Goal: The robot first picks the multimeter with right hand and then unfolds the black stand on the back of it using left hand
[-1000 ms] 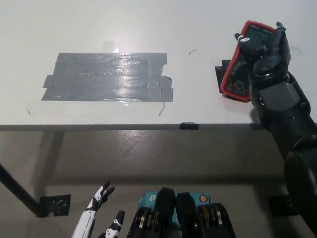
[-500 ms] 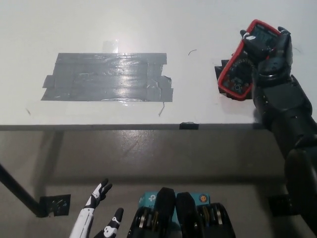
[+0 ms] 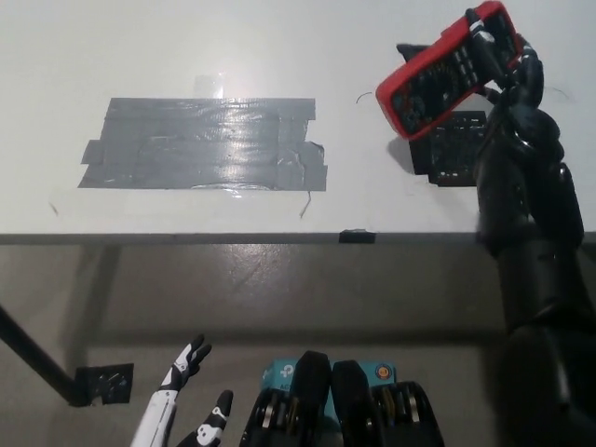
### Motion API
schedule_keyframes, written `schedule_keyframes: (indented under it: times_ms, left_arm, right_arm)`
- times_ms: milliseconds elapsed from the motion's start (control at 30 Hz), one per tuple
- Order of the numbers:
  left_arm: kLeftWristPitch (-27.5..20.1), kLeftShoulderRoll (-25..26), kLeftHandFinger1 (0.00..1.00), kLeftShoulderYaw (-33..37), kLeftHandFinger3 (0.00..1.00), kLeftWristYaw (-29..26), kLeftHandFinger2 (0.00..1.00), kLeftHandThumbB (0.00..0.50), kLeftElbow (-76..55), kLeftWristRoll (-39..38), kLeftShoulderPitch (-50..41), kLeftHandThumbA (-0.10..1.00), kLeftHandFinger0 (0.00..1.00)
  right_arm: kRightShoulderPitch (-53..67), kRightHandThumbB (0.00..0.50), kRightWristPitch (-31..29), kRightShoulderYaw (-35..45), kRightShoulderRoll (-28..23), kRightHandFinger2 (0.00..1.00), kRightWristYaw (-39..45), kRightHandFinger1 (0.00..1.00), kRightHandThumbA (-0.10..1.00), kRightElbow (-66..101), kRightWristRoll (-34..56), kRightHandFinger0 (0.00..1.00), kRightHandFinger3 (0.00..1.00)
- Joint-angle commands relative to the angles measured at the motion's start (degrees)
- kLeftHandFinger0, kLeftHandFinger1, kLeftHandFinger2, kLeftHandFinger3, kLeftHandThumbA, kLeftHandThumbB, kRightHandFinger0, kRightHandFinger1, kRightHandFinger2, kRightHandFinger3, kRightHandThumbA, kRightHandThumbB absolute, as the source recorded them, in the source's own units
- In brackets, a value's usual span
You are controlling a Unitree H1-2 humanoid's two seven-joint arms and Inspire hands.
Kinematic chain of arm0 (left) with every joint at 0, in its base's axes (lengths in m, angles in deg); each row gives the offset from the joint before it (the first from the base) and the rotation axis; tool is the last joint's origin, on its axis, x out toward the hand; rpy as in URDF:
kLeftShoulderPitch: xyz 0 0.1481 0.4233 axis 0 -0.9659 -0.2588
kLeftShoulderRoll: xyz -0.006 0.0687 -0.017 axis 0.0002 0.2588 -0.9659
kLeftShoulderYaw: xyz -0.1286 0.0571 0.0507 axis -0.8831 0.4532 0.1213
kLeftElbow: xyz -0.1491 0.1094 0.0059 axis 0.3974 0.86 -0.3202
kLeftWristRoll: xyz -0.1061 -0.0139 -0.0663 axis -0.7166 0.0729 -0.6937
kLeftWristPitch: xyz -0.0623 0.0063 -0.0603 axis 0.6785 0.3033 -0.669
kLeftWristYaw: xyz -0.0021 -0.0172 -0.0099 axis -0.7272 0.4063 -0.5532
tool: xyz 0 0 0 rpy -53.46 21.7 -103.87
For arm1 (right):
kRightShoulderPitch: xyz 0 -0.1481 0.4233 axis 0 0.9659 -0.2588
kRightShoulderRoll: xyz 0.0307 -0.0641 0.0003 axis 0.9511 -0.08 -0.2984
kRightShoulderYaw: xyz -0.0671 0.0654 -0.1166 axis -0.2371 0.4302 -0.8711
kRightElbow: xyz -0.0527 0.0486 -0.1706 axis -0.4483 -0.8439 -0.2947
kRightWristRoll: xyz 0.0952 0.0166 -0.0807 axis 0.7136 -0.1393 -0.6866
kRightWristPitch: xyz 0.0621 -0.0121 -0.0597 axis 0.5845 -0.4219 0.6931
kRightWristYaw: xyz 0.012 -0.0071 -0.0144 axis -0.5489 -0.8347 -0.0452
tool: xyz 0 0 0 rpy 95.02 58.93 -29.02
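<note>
Nearest to me, left hand (image 3: 191,410) idles low, well short of the table (image 3: 279,56) edge and far from the multimeter (image 3: 447,70); fingers apart, nothing in them. Past the edge, the grey tape patch (image 3: 203,144) lies flat on the table, well left of the multimeter. Right hand (image 3: 512,79) has the multimeter clamped by its far end, fingers wrapped round the red casing at the right side, so the body sticks out to the left and is lifted off the table, tilted, face towards the camera. Just below it on the table is a black square mat (image 3: 452,149), uncovered. I read pick as done, stand step not started. Handling, my guess: rigid plastic box in a rubbery red boot, light to moderate weight, grippy enough on the boot, slicker on the dial face. Held from one end it can pivot in the grip when I push on it, so I'd want a firm squeeze across the boot edges and keep off the display and dial. Stand is on the back, only a black piece of it showing past the upper-left edge; can't tell its hinge end. I'd need the back turned toward the left hand, then hook the stand's free edge and pull gently — thin plastic tab, likely snaps if forced.
</note>
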Motion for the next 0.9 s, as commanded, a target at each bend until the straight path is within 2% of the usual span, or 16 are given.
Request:
schedule_keyframes:
  times_ms: [0, 67, 133, 267, 333, 367, 433, 467, 500, 567, 600, 667, 700, 733, 800, 867]
  left_arm:
    - [-0.47, -0.26, 1.00, -0.42, 1.00, -1.06, 0.99, 0.202, -3.32, -0.57, -0.71, 0.69, 1.00]
    - [0.61, -0.60, 1.00, -0.54, 1.00, -0.97, 1.00, 0.193, -7.23, -0.40, -1.15, 0.74, 1.00]
    - [0.37, -1.12, 1.00, -0.66, 1.00, -1.00, 1.00, 0.182, -11.38, -1.51, -0.79, 0.73, 1.00]
    - [0.83, -1.92, 1.00, -0.55, 1.00, -0.65, 1.00, 0.191, -19.07, -4.42, 1.22, 0.74, 1.00]
    - [1.39, -2.11, 1.00, -0.76, 1.00, -0.69, 1.00, 0.191, -23.37, -5.45, 3.24, 0.78, 1.00]
    - [1.89, -2.15, 1.00, -0.83, 1.00, -0.61, 1.00, 0.183, -25.16, -6.12, 4.24, 0.77, 1.00]
    - [3.75, -2.35, 1.00, -0.86, 1.00, -0.34, 1.00, 0.179, -28.32, -6.89, 5.86, 0.76, 1.00]
    - [4.90, -2.81, 1.00, -0.91, 1.00, -0.47, 1.00, 0.195, -30.09, -7.52, 7.21, 0.76, 1.00]
    - [5.62, -3.00, 1.00, -0.82, 1.00, -0.41, 1.00, 0.209, -31.37, -8.03, 8.20, 0.79, 1.00]
    - [7.28, -3.32, 1.00, -0.69, 1.00, -0.20, 1.00, 0.244, -33.87, -8.54, 10.96, 0.81, 1.00]
    - [7.72, -3.51, 1.00, -0.67, 1.00, -0.19, 1.00, 0.248, -34.38, -8.43, 11.76, 0.82, 1.00]
    - [8.95, -4.01, 1.00, -0.55, 1.00, -0.19, 1.00, 0.237, -35.46, -8.89, 13.64, 0.79, 1.00]
    - [9.70, -4.24, 1.00, -0.54, 1.00, -0.25, 1.00, 0.248, -35.83, -9.49, 14.87, 0.79, 1.00]
    - [10.38, -4.47, 1.00, -0.53, 1.00, -0.28, 1.00, 0.256, -36.08, -9.90, 15.75, 0.80, 1.00]
    - [11.37, -4.84, 1.00, -0.60, 1.00, -0.28, 1.00, 0.260, -36.11, -10.20, 18.06, 0.80, 1.00]
    - [12.91, -5.28, 1.00, -0.73, 1.00, -0.16, 1.00, 0.281, -35.84, -9.64, 20.60, 0.84, 1.00]
  right_arm:
    - [-4.77, 0.117, 8.03, 4.93, 4.14, 0.81, 6.83, 0.29, -0.10, 24.28, 19.50, 0.00, 1.00]
    - [-2.91, 0.088, 11.93, 4.93, 5.07, 0.79, 8.79, 0.29, -0.10, 29.98, 23.57, 0.00, 1.00]
    - [0.31, 0.116, 12.97, 2.71, 5.05, 0.78, 10.34, 0.31, -0.10, 35.54, 29.15, 0.00, 1.00]
    - [6.10, 0.111, 12.98, -1.40, 4.87, 0.75, 7.80, 0.29, -0.10, 44.34, 44.00, 0.00, 0.83]
    - [8.92, 0.104, 12.98, -2.84, 5.31, 0.74, 7.26, 0.28, -0.10, 48.17, 49.48, 0.00, 0.92]
    - [10.01, 0.103, 12.98, -3.44, 5.63, 0.76, 7.49, 0.27, -0.10, 49.62, 51.16, 0.00, 0.91]
    - [12.07, 0.110, 12.98, -4.93, 6.04, 0.78, 7.84, 0.25, -0.10, 52.11, 52.32, 0.00, 0.78]
    - [13.06, 0.127, 12.98, -5.35, 6.56, 0.80, 8.30, 0.25, -0.10, 52.74, 53.20, 0.00, 0.56]
    - [14.29, 0.140, 12.98, -5.83, 7.12, 0.77, 8.50, 0.23, -0.10, 53.74, 54.29, 0.00, 0.67]
    - [17.41, 0.163, 12.98, -7.55, 8.49, 0.67, 8.21, 0.14, -0.10, 57.00, 57.89, 0.00, 0.56]
    - [18.20, 0.168, 12.98, -8.07, 8.79, 0.63, 8.47, 0.12, -0.10, 57.97, 58.36, 0.00, 0.57]
    - [20.66, 0.154, 12.98, -10.07, 9.48, 0.67, 9.55, 0.11, -0.10, 60.72, 59.69, 0.00, 0.52]
    - [21.86, 0.150, 12.98, -11.29, 9.72, 0.72, 10.70, 0.13, -0.10, 62.17, 59.29, 0.00, 0.63]
    - [22.70, 0.196, 12.98, -12.04, 9.93, 0.63, 11.58, 0.08, -0.10, 63.23, 58.81, 0.00, 0.64]
    - [24.13, 0.150, 12.98, -13.31, 10.32, 0.76, 13.30, 0.17, -0.10, 65.04, 60.05, 0.00, 0.79]
    - [25.47, 0.169, 12.98, -15.11, 10.26, 0.76, 13.73, 0.20, -0.10, 67.43, 60.00, 0.00, 0.83]
